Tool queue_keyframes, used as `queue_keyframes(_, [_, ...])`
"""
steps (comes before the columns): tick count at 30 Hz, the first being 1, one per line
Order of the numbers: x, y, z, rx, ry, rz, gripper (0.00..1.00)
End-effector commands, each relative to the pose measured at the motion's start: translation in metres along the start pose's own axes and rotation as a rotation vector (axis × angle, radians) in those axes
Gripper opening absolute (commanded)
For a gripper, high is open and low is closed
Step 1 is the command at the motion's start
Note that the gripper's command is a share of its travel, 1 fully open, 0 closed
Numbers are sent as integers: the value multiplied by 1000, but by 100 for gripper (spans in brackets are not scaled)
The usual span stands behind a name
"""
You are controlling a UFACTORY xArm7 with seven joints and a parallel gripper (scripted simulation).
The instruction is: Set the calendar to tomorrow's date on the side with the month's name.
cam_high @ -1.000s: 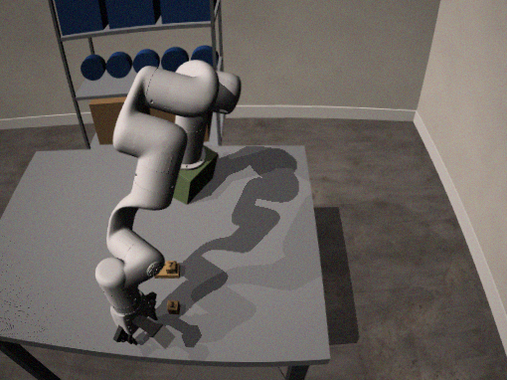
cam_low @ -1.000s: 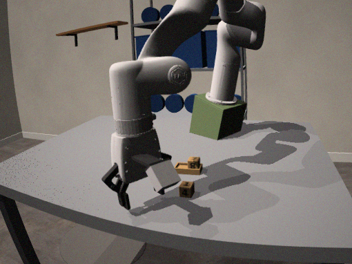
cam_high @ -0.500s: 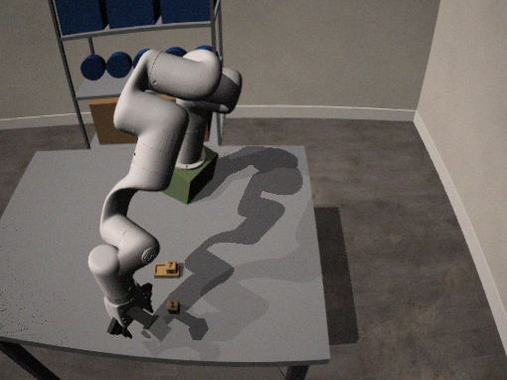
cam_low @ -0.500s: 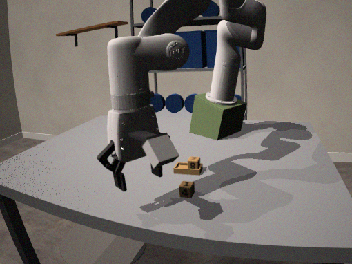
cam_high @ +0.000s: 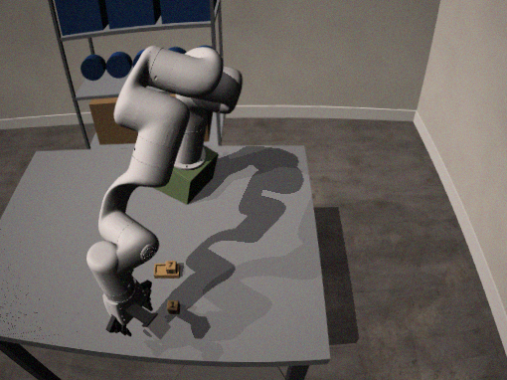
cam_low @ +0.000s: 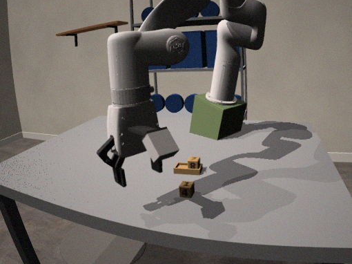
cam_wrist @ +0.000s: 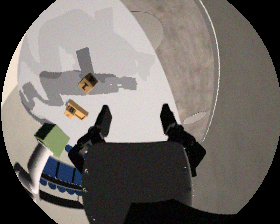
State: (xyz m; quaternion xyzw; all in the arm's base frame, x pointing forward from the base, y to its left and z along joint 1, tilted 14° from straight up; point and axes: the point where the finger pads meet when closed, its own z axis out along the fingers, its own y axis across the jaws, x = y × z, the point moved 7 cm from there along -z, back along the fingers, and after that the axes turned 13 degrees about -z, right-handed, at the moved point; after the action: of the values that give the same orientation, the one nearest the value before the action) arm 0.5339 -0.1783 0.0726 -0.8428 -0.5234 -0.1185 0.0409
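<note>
Calendar tray point(cam_high: 160, 276) point(cam_low: 183, 171) point(cam_wrist: 80, 115), flat on the counter point(cam_high: 239, 342) point(cam_low: 114, 206) point(cam_wrist: 135, 60) inward from its front edge, one cube point(cam_high: 171, 268) point(cam_low: 193, 162) point(cam_wrist: 71, 109) inside. Second cube point(cam_high: 173, 306) point(cam_low: 186, 189) point(cam_wrist: 88, 83): outside, nearer that edge, showing 4 in the exterior view. Gripper point(cam_high: 130, 312) point(cam_low: 139, 175) point(cam_wrist: 135, 110): fingers spread, holding nothing, above the counter near the front edge.

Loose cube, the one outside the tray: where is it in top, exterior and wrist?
Top: loose cube, bottom, left of centre.
Exterior: lower middle, just right of centre.
Wrist: upper left.
Shared landmark: green block under the arm.
</note>
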Motion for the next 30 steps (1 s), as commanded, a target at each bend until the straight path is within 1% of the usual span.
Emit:
queue_keyframes(1, [3,-4,-4,-5,1,-28,100])
queue_keyframes(2, [9,-13,-6,-5,2,-81,100])
queue_keyframes(4, [9,-13,-6,-5,2,-81,100])
queue_keyframes(6, [24,-39,-11,-5,4,-219,100])
queue_keyframes(8, [27,-46,-12,-5,4,-253,100])
queue_keyframes(13, [43,-80,-18,-5,2,-426,100])
queue_keyframes(14, [43,-81,-18,-5,2,-433,100])
queue_keyframes(15, [47,-92,-20,-5,0,-489,100])
queue_keyframes(18, [50,-99,-20,-5,-2,-522,100])
queue_keyframes(19, [50,-99,-20,-5,-2,-522,47])
queue_keyframes(30, [50,-99,-20,-5,-2,-522,47])
